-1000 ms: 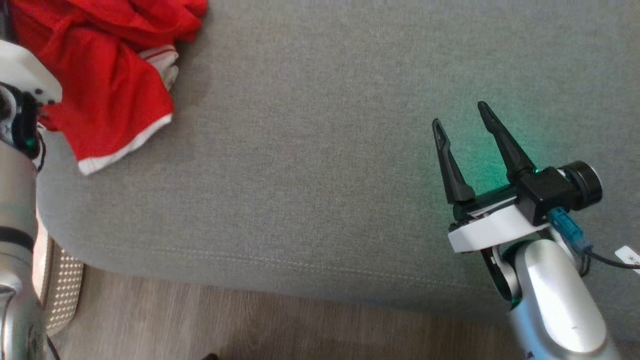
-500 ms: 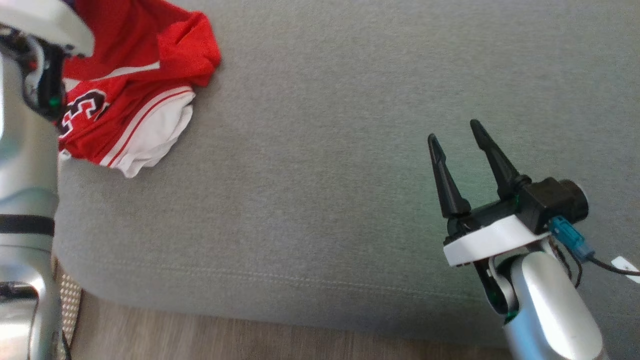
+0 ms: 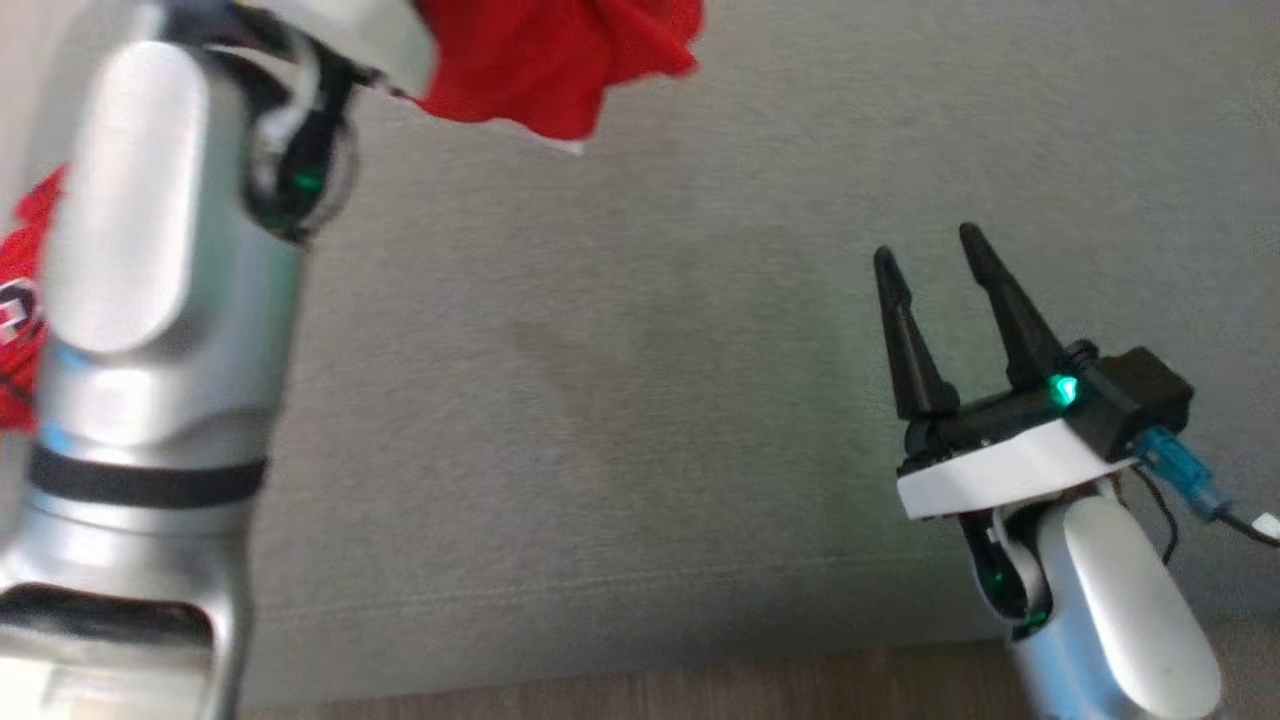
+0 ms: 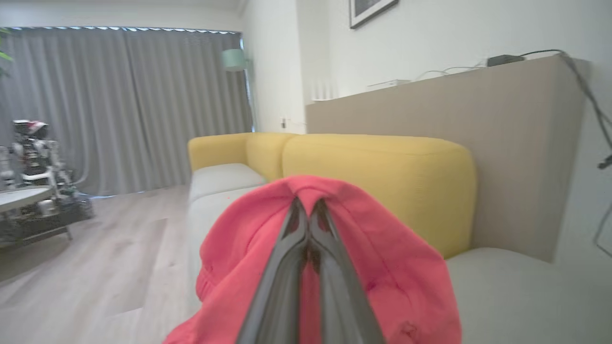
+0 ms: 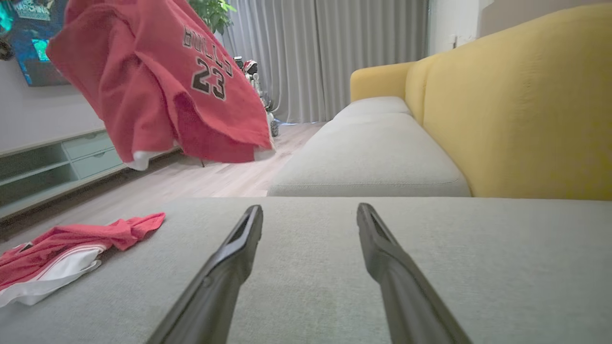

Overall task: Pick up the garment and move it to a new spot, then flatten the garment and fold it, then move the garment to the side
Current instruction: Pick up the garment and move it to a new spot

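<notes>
The garment is a red jersey (image 5: 158, 81) with "BULLS 23" printed on it, and it hangs in the air off the sofa seat at the upper left of the right wrist view. My left gripper (image 4: 308, 215) is shut on the jersey's red cloth (image 4: 392, 267), which drapes around both fingers. In the head view the jersey (image 3: 560, 60) bunches at the top, past my raised left forearm (image 3: 150, 300). My right gripper (image 3: 928, 250) stands open over the grey seat cushion (image 3: 600, 350), nothing between its fingers (image 5: 229, 258).
A second red and white cloth (image 5: 62, 248) lies flat on the cushion's left part, its edge showing behind my left arm (image 3: 20, 300). The yellow sofa back (image 5: 516, 110) rises on the far side. The wooden floor (image 3: 700, 690) runs along the cushion's front edge.
My left arm has risen and swung toward the middle, lifting the red jersey off the cushion. The head view has shifted. The right gripper stays open in about the same place.
</notes>
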